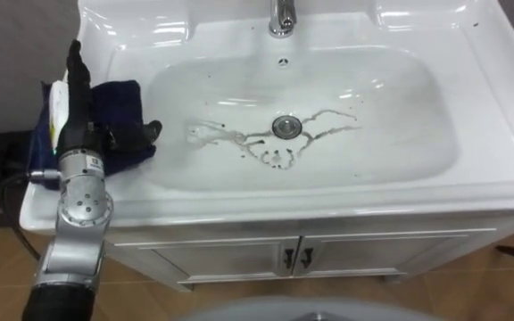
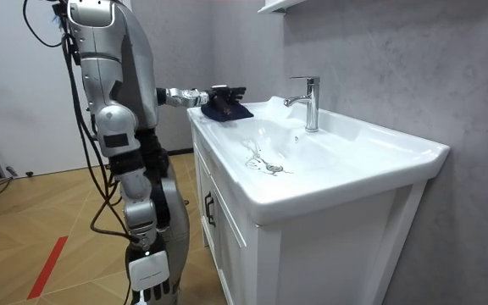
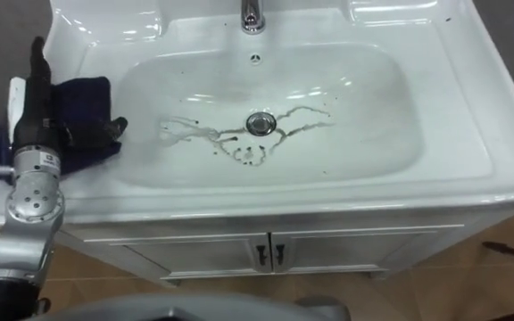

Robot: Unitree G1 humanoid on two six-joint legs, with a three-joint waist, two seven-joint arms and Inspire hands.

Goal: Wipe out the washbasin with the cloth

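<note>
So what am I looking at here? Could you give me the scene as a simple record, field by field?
Place: white ceramic basin on a white two-door cabinet
Tap: chrome tap at the middle of the back rim
Dirt: dark streaks and specks around the round metal drain
Cloth: dark blue cloth, bunched on the basin's left rim
Left hand: at the cloth, fingers look straight
Robot: stands in front of the cabinet
Wiping: not yet started
</note>
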